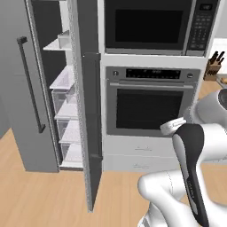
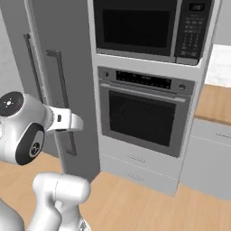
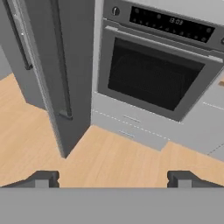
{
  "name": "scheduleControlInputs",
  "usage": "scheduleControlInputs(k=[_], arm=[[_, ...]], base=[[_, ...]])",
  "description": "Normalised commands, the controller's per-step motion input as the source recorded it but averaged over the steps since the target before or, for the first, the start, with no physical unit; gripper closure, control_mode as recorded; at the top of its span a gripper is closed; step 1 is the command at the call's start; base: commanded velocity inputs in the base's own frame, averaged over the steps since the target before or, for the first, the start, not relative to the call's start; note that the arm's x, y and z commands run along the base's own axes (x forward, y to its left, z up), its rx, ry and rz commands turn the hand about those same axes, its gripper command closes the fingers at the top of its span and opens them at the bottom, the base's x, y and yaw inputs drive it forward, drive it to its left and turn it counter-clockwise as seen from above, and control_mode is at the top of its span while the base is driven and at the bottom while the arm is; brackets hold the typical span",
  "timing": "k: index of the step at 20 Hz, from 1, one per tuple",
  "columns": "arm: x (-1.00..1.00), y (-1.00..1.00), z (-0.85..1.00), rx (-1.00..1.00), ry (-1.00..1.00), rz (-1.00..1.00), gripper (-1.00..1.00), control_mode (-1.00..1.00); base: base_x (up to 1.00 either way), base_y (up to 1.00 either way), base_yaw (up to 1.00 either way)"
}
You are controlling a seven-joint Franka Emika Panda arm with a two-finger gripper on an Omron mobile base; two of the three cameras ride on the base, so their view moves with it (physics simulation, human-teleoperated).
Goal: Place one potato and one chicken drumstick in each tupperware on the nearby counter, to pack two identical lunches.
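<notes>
Two fingertips: we see the gripper at the bottom of the hand view, its dark tips set wide apart with nothing between them.
Gripper's aim: we look past it at bare wood floor in the lower middle of that view, with the oven above.
Oven: the wall oven sits at the centre of the left base view, its dark glass door shut, a control strip along its top edge.
Microwave: a built-in microwave fills the upper middle of the left base view, directly above the oven.
Drawers: two pale drawers lie just under the oven, in the lower middle of that view.
Fridge: its door stands open at centre left of the left base view, edge toward us; white shelves and clear bins show inside, at the left.
Arm: the white arm rises in the lower right of the left base view.
Counter: we find a strip of the wood-grain counter at the right edge of the right base view, over grey cabinet fronts.
Knife block: a wooden knife block stands at the upper right edge of the left base view.
Tupperware, potatoes, drumsticks: we cannot tell where they are from these views.
</notes>
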Motion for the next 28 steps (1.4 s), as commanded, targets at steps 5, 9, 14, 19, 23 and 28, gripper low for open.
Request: scheduleControlInputs(k=[5,9,14,19,23,28], arm=[[0.0,0.0,0.0,0.0,0.0,0.0,-1.0,1.0],[0.0,0.0,0.0,0.0,0.0,0.0,-1.0,1.0],[0.0,0.0,0.0,0.0,0.0,0.0,-1.0,1.0],[0.0,0.0,0.0,0.0,0.0,0.0,-1.0,1.0],[0.0,0.0,0.0,0.0,0.0,0.0,-1.0,1.0],[0.0,0.0,0.0,0.0,0.0,0.0,-1.0,1.0]], base=[[-0.56,1.0,0.01],[0.04,1.0,-0.07],[0.16,1.0,-0.14],[0.0,1.0,-0.27],[0.37,0.9,-0.41],[0.73,0.6,-0.46]])
